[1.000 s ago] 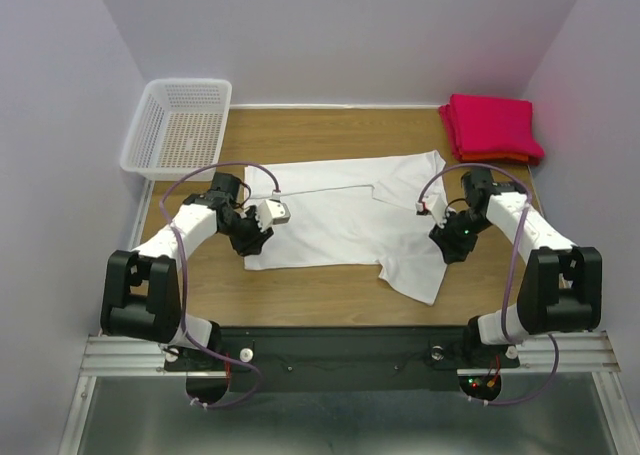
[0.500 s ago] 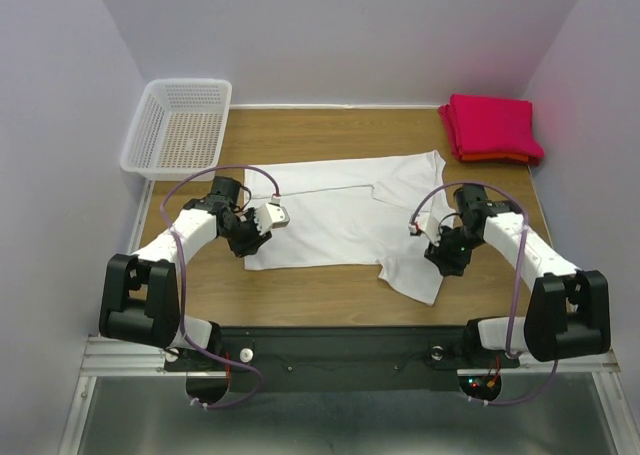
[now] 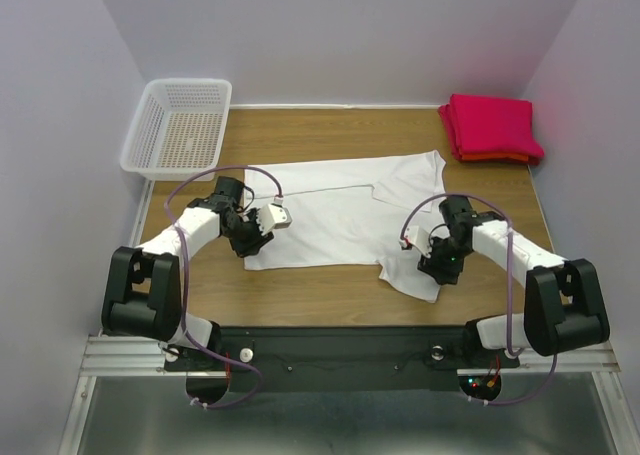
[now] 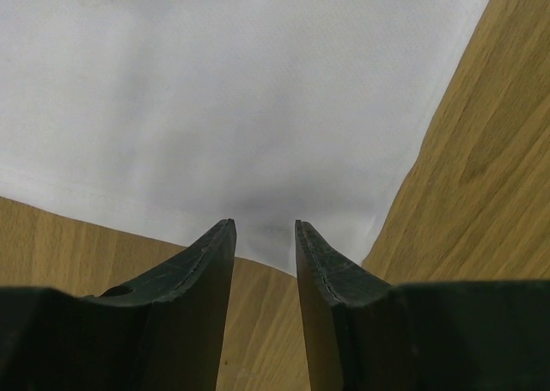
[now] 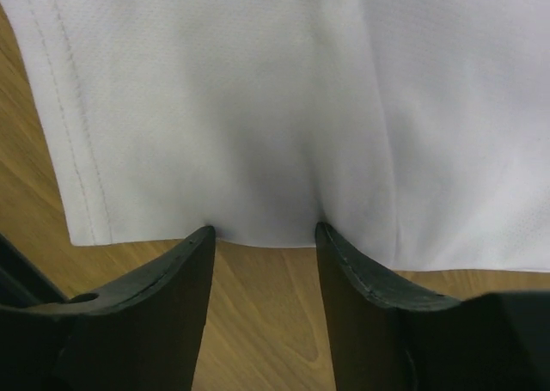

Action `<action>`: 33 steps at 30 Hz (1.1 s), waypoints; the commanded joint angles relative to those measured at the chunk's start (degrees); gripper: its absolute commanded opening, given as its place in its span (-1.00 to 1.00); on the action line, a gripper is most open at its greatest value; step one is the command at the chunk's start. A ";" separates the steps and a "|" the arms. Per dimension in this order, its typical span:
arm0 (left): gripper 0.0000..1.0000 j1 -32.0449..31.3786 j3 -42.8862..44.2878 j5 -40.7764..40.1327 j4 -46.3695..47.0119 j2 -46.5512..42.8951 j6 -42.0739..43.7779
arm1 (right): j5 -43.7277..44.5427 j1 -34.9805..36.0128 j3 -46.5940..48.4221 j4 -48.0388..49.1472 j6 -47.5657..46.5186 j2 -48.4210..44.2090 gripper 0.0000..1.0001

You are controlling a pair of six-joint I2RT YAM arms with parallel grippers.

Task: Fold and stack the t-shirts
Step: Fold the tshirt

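Left end effector (image 4: 262, 226) at white t-shirt (image 4: 258, 90)

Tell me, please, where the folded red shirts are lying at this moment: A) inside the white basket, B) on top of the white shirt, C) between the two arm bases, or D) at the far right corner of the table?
D: the folded red shirts sit at the far right corner of the table, apart from the white basket at far left and the white t-shirt spread mid-table.
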 commanded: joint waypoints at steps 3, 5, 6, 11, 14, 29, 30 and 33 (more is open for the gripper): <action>-0.08 -0.78 -1.83 -2.03 0.98 0.23 2.61 | 3.00 2.64 -1.76 7.26 2.03 2.68 -0.15; -0.08 -0.78 -2.01 -1.68 -0.50 -0.30 3.76 | 3.09 3.16 -1.40 7.26 2.91 3.21 -0.37; -0.08 -0.78 -2.01 -1.16 -1.29 -0.91 4.20 | 3.35 3.25 -1.32 7.26 3.35 3.21 -0.45; -0.08 -0.78 -2.18 0.95 -6.30 -8.98 7.10 | 3.62 3.43 -1.23 6.39 3.88 1.63 -0.86; -0.08 -0.78 -2.53 0.87 -9.82 -11.11 9.47 | 3.61 3.43 -1.23 5.24 4.15 0.49 -0.99; -0.10 -2.71 -8.86 -4.05 -3.51 -7.86 10.97 | 0.80 3.43 3.95 -0.47 7.75 -0.22 -0.99; -0.11 -2.89 -9.12 -4.32 -2.98 -7.69 11.06 | 0.72 3.43 4.13 -0.56 7.75 -0.13 -0.99; -0.17 -3.24 -9.91 -4.76 -1.83 -6.81 11.49 | 0.89 3.43 4.57 -1.26 7.84 -0.39 -0.99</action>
